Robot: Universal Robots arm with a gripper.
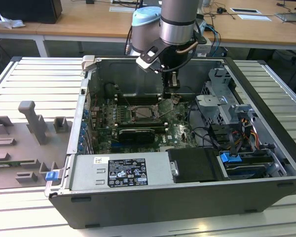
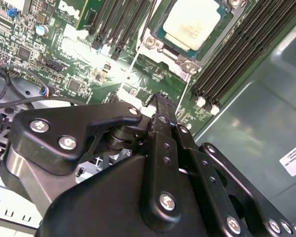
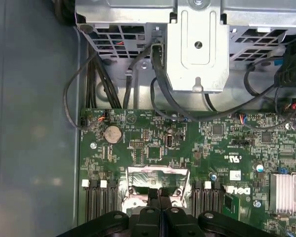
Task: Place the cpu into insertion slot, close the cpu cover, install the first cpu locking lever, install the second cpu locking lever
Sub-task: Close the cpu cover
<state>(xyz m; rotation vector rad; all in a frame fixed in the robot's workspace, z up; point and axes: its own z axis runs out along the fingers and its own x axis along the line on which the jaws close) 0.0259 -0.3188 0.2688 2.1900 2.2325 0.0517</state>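
Observation:
The cpu (image 2: 195, 22), a pale square chip, lies flat in the insertion slot (image 1: 145, 112) on the green board. Around its face sits the silvery cpu cover (image 2: 164, 50). A thin wire lever (image 2: 133, 61) runs along one side of the socket; I cannot tell whether it is latched. My gripper (image 1: 173, 100) hangs inside the case, just to the exterior view's right of the socket and a little above the board. In both wrist views its black fingers (image 3: 150, 193) are pressed together with nothing between them, the tips (image 2: 160, 98) a short way from the socket's silvery frame (image 3: 138, 173).
Long black memory slots (image 2: 237, 54) flank the socket. A black card (image 1: 134, 133) lies in front of it in the exterior view. The metal drive cage (image 1: 222, 98) with cables stands at the exterior view's right, and the power supply (image 1: 118, 173) is at the front.

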